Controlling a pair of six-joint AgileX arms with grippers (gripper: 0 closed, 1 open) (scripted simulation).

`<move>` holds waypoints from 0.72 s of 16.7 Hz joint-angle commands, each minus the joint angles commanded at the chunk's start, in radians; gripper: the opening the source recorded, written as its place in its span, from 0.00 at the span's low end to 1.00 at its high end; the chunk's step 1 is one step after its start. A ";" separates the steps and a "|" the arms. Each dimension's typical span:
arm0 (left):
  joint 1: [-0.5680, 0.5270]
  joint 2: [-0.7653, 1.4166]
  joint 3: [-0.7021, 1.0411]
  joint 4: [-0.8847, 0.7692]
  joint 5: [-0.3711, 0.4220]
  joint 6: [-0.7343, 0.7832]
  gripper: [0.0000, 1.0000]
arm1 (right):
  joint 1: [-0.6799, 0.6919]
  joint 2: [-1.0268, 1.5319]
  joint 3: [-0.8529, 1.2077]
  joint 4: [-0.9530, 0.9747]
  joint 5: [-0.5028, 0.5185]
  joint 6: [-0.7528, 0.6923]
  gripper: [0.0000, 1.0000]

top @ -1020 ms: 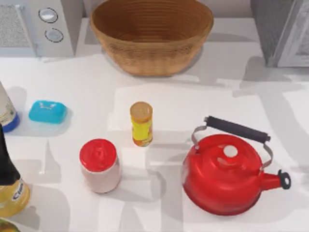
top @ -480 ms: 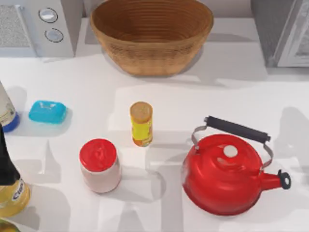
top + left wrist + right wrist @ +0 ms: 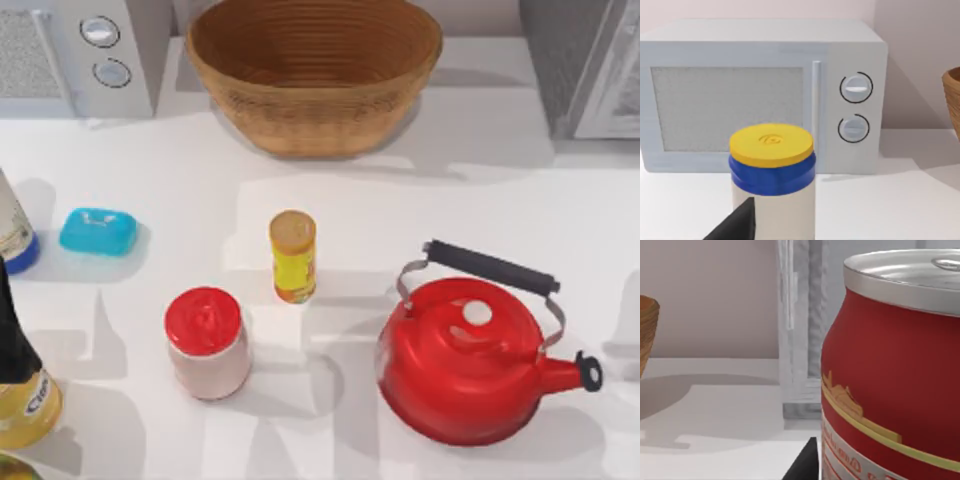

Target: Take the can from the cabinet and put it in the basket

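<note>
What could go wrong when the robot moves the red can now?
The can is close in front of my right gripper, near the cabinet door frame, so it might bump the frame coming away. The basket has a tall wall; carried low, the can could hit it. My left gripper is parked by the yellow-lidded bottle.

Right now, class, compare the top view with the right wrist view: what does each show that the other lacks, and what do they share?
Top view alone: the red kettle, the yellow tube, the red-lidded jar, the blue soap dish and the white appliance with two knobs. Right wrist view alone: the can, very close to the camera, red sides and silver top, with a dark finger tip beside it. Both share the basket, the cabinet and the white table.
</note>
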 joint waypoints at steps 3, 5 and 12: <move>0.000 0.000 0.000 0.000 0.000 0.000 1.00 | -0.004 -0.013 -0.015 0.007 0.002 -0.001 0.00; 0.000 0.000 0.000 0.000 0.000 0.000 1.00 | -0.004 -0.013 -0.015 0.007 0.002 -0.001 0.00; 0.000 0.000 0.000 0.000 0.000 0.000 1.00 | 0.061 0.150 0.128 0.052 0.059 0.004 0.00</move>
